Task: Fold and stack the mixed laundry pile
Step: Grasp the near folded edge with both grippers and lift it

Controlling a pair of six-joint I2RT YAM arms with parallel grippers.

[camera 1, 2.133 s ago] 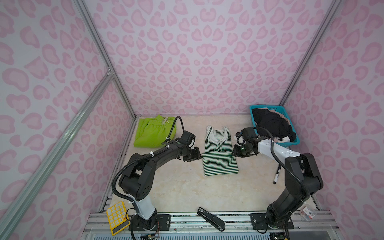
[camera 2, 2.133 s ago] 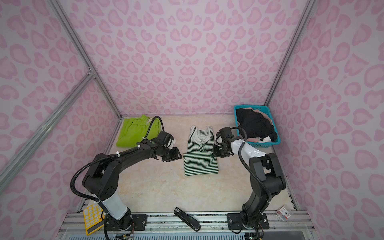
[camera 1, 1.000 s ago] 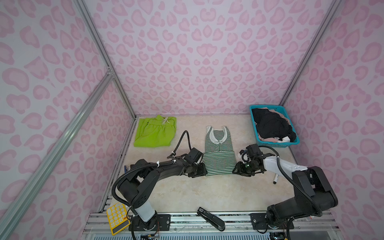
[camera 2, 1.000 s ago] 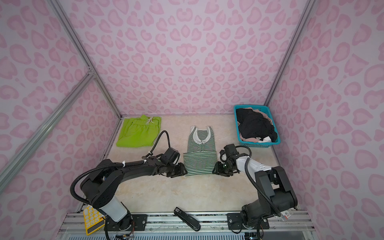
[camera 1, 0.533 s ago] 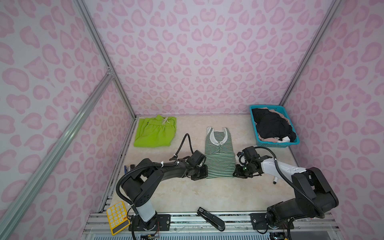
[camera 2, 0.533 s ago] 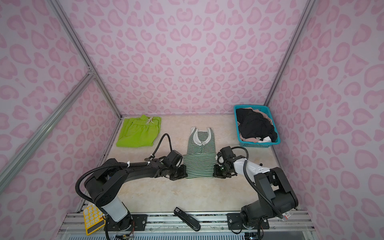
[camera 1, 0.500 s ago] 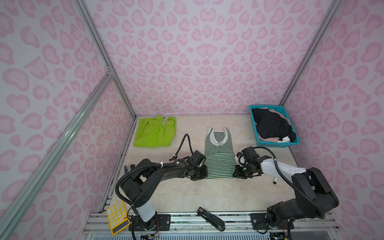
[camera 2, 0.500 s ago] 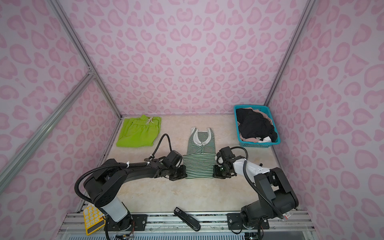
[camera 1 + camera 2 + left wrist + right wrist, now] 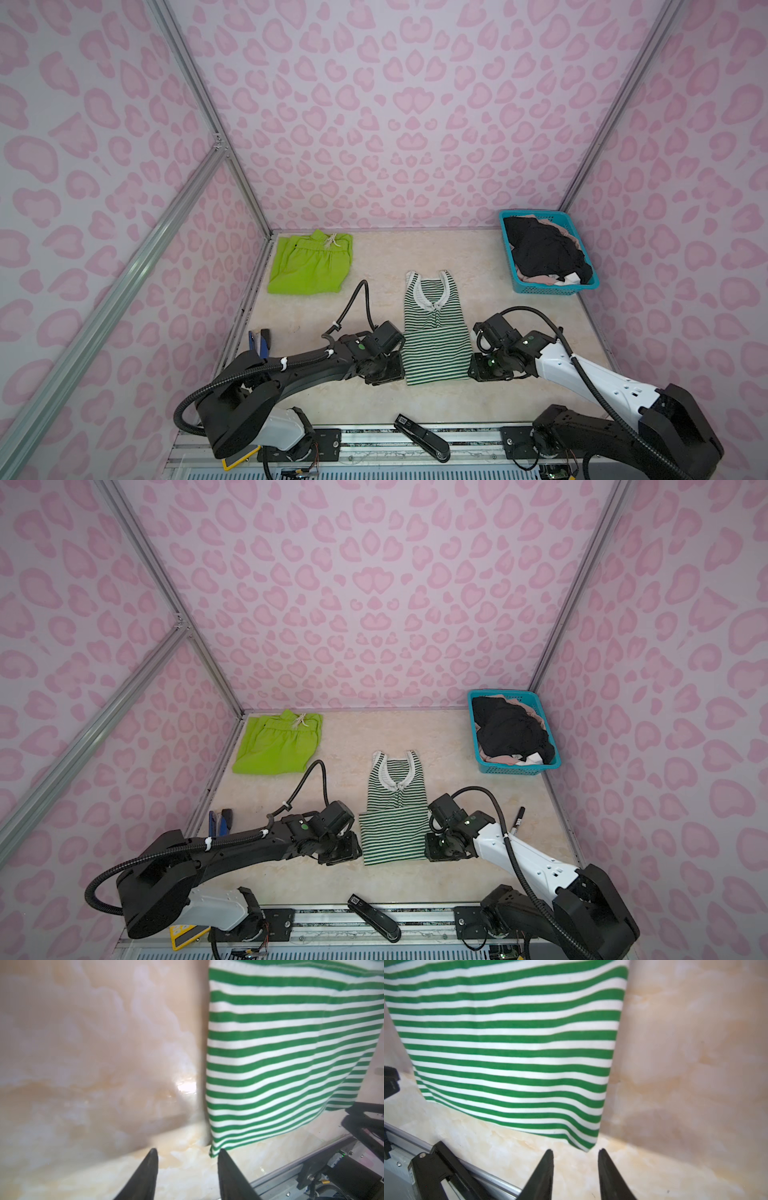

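1. My remote view of the table [image 9: 374, 257], taking 12 o'clock as the back wall: the striped top [image 9: 434, 345] lies flat at its centre. Its long axis runs 6 to 12, neckline at 12, hem at 6.
2. The lime shorts [image 9: 309, 266] lie folded at 10 o'clock, near the back left corner. The basket [image 9: 552, 289] at 2 o'clock holds the black and pink clothes [image 9: 544, 249], not yet folded.
3. The left gripper [image 9: 187, 1149] sits at the hem's 9 o'clock corner. Its jaws are partly open and empty, with the cloth corner just ahead, beside one fingertip.
4. The right gripper [image 9: 575, 1150] mirrors it at the hem's 3 o'clock corner, jaws partly open and holding nothing, the corner just ahead of the gap.
5. Each arm is equally near its corner. I judge the next move to be pinching both hem corners and carrying them toward 12.
6. Writing: the white label [image 9: 402, 420] on the black tool [image 9: 428, 440] at 6 o'clock is too small to read, and I see no logo on the shorts.
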